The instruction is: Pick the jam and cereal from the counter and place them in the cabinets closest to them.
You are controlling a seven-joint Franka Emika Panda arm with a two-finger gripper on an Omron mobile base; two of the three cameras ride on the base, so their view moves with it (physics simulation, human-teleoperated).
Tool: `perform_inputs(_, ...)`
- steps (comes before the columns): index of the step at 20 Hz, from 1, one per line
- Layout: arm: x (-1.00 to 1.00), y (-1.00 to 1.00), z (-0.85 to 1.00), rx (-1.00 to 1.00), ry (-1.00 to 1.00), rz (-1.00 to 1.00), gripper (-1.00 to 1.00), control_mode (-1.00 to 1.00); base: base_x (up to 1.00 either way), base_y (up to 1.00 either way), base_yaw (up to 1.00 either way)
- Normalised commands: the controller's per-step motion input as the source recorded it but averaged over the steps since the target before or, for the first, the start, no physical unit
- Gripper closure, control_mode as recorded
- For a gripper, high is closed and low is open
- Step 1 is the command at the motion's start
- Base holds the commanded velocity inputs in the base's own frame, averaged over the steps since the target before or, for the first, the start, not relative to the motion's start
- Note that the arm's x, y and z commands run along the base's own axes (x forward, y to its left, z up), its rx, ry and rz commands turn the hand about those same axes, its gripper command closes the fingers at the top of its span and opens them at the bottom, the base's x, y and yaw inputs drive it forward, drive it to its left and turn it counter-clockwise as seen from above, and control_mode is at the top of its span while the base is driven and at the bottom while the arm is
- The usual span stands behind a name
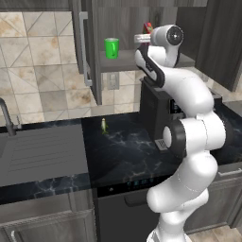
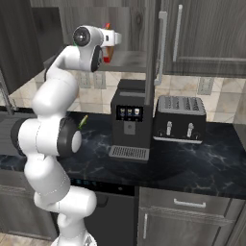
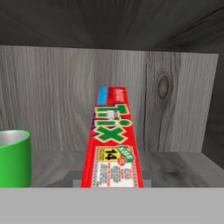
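Cereal box at the open cabinet, carried on the raised arm.

The gripper is up at the shelf board of the open cabinet; its jaws pinch the cereal box, whose narrow red side with green and yellow print runs away toward the grey wood-grain back wall. A bright green cup stands at about 9 o'clock of the box. Below, the black marble bench carries a coffee machine and a toaster.
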Motion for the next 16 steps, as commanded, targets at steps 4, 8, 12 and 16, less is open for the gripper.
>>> perform_inputs(4, 0.2, 0.0, -0.08, 0.0, -0.04, 0.0, 1.0, -1.0, 0.0, 0.0, 0.0)
perform_inputs(8, 0.24, 0.0, -0.07, 0.0, -0.02, 0.0, 1.0, -1.0, 0.0, 0.0, 0.0)
perform_inputs(12, 0.24, 0.0, -0.04, 0.0, 0.0, 0.0, 1.0, -1.0, 0.0, 0.0, 0.0)
perform_inputs(16, 0.17, 0.0, -0.03, 0.0, 0.0, 0.0, 1.0, -1.0, 0.0, 0.0, 0.0)
